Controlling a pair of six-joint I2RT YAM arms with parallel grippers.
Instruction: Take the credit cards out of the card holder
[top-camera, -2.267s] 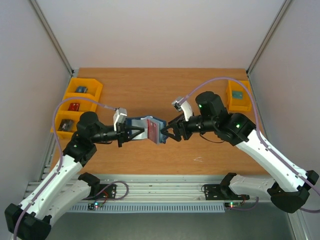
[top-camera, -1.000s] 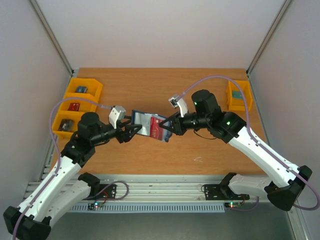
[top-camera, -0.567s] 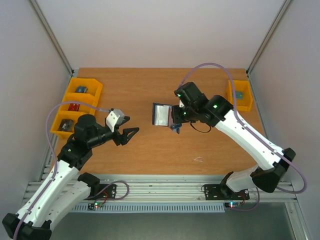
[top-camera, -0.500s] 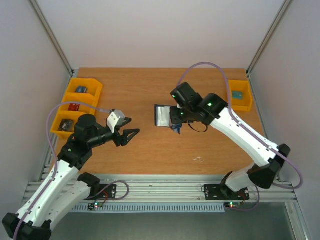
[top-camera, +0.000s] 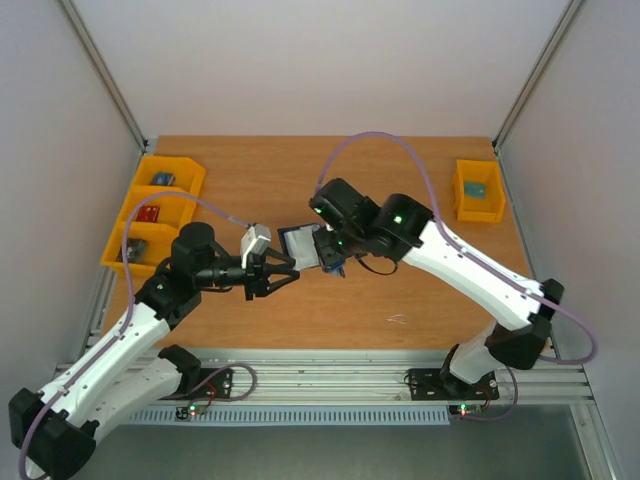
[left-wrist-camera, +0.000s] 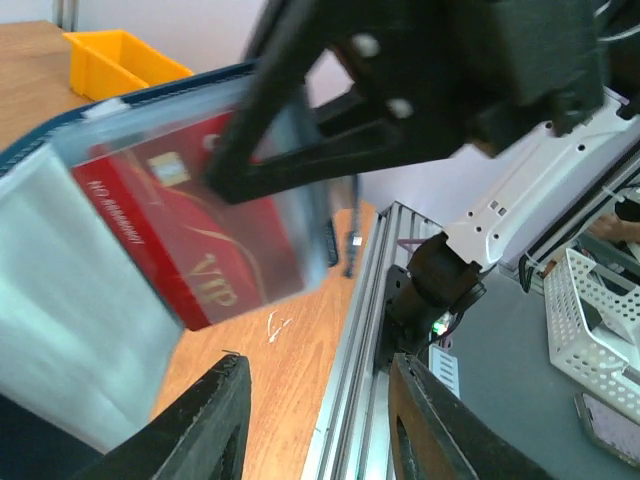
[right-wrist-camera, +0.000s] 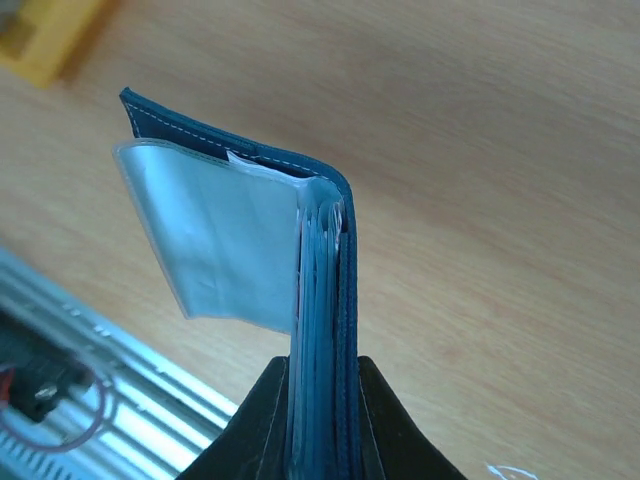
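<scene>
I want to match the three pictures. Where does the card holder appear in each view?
Top external: the card holder is near the centre, between the two arms, held by the right tool.
Left wrist: it fills the left half, with a red card inside a clear sleeve.
Right wrist: it stands at the centre, gripped at its lower end by that tool.
Shared landmark: the wooden table.

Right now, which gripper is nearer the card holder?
Right. The right gripper clamps the card holder by one cover and the stack of sleeves; the left gripper is open, close beside it.
</scene>
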